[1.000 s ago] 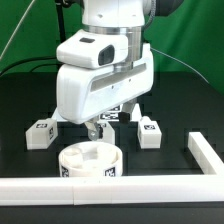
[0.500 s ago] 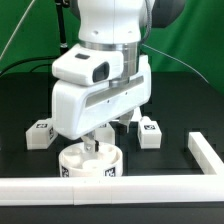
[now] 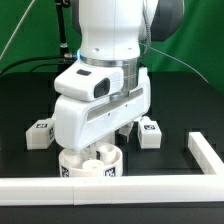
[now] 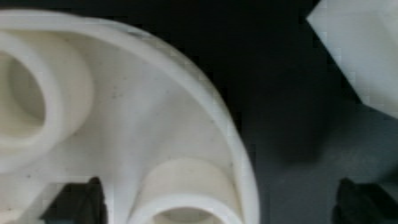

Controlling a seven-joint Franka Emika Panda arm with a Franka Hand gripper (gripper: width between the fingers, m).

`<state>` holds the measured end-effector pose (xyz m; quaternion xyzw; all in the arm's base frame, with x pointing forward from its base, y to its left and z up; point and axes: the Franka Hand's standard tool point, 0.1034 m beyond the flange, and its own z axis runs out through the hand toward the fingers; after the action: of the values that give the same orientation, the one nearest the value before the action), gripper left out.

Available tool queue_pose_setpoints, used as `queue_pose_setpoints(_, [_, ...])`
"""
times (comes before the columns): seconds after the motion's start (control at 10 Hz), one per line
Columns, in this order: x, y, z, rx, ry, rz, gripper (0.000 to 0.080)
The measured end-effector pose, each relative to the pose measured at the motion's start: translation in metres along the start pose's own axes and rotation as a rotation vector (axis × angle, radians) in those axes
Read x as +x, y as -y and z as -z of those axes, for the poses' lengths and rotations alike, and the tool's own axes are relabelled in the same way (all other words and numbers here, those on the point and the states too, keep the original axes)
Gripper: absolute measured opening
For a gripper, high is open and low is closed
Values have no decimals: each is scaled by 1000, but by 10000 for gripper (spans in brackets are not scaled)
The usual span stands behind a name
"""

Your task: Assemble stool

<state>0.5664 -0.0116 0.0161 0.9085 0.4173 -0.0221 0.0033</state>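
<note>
While the arm hangs low over the round, rimmed white plastic seat disc (image 3: 101, 170), which sits on the black table (image 3: 185, 112) beside the long white rail (image 3: 150, 186), the tool (image 4: 222, 198) is released, jaws straddling the rim. Best to centre it, then squeeze evenly.

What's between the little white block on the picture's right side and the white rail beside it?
Only bare black table, seen in the exterior view, separates that leg block from the rail.

White rimmed seat (image 3: 92, 168), open side up (tagged leg blocks (image 3: 38, 133) on either side)
</note>
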Motion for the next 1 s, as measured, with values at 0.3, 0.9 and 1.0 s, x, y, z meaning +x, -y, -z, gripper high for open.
queue_pose_setpoints(0.3, [0, 0, 0, 0, 0, 0, 352])
queue_pose_setpoints(0.9, [0, 0, 0, 0, 0, 0, 318])
queue_pose_setpoints(1.0, [3, 1, 0, -7, -3, 18, 318])
